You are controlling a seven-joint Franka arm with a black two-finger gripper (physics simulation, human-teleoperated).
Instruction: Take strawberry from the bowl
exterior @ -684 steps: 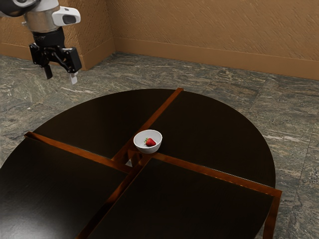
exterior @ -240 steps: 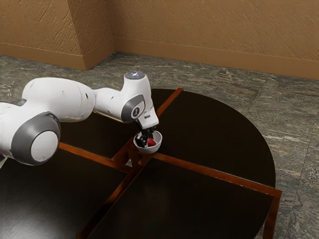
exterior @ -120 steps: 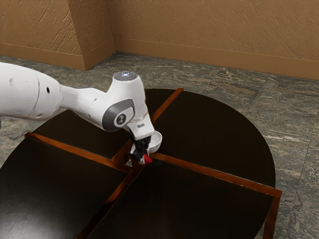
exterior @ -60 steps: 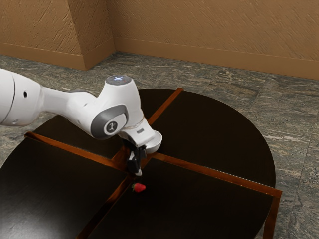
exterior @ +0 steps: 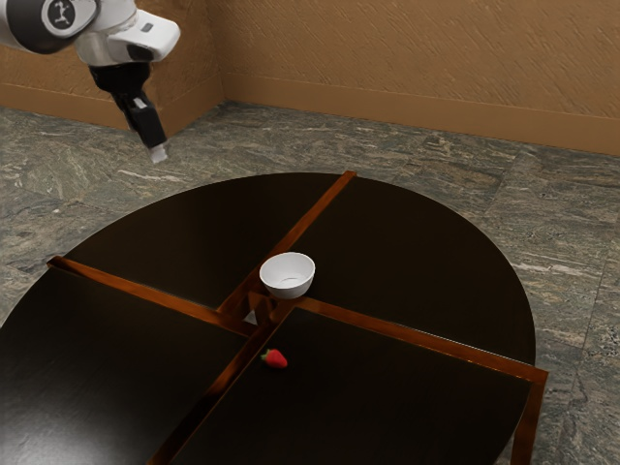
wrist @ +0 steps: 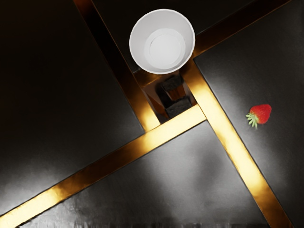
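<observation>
Tool [exterior: 157, 153] high above the bench [exterior: 417, 252]; whether it is released or clenched, I can't tell. Below the tool, a red strawberry [exterior: 277, 359] lies on its side, outside the white bowl [exterior: 287, 289]. I judge it light, tender, slightly slick: best gripped gently across its red middle, avoiding the leafy cap [wrist: 252, 119].

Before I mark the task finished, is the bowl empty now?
Empty: the bowl's inside is bare; the strawberry lies outside it.
</observation>
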